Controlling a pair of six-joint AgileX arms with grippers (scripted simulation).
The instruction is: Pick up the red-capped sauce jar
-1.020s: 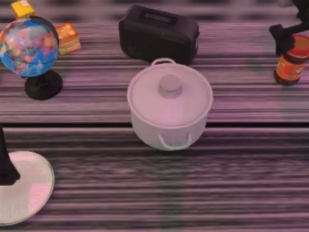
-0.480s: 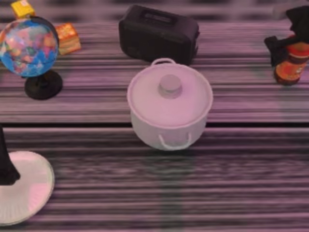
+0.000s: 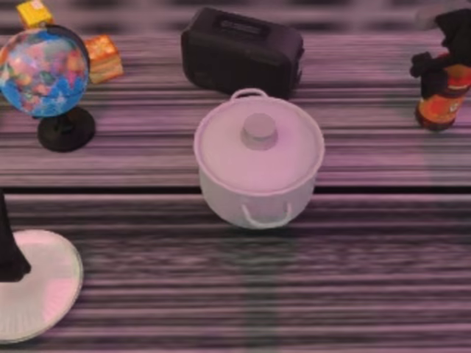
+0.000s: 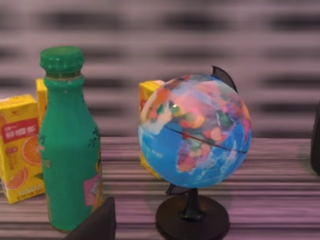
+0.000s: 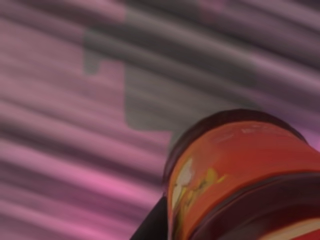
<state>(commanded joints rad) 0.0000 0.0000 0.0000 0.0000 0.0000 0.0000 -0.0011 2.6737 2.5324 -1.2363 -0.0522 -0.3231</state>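
**Inspector A:** Striped purple boards made up the desk (image 3: 221, 294), and most of what stood on it was clutter. Where was the red-capped sauce jar (image 3: 440, 103)?

**Inspector B:** At the far right edge of the top view, upper part of the frame, upright on the desk with its long axis vertical. The right gripper (image 3: 449, 62) sat directly over it, at cap level, dark parts showing on either side of the jar's top. It was plainly the nearer arm.

**A:** Had it hold of the jar?

**B:** I could not tell. The fingers were not separable from the wrist body in the top view. The right wrist view showed the jar's orange label filling the lower right, very close, with a dark part beside it. Contact was not visible.

**A:** And the cap?

**B:** Mostly hidden beneath the gripper, and the frame edge cut off part of the arm.

**A:** The left arm?

**B:** Parked at the lower left, by the white plate (image 3: 44, 301). Only a dark tip of the left gripper (image 4: 97, 225) showed, facing the globe (image 4: 195, 131) and a green bottle (image 4: 70, 145). Its opening could not be judged.
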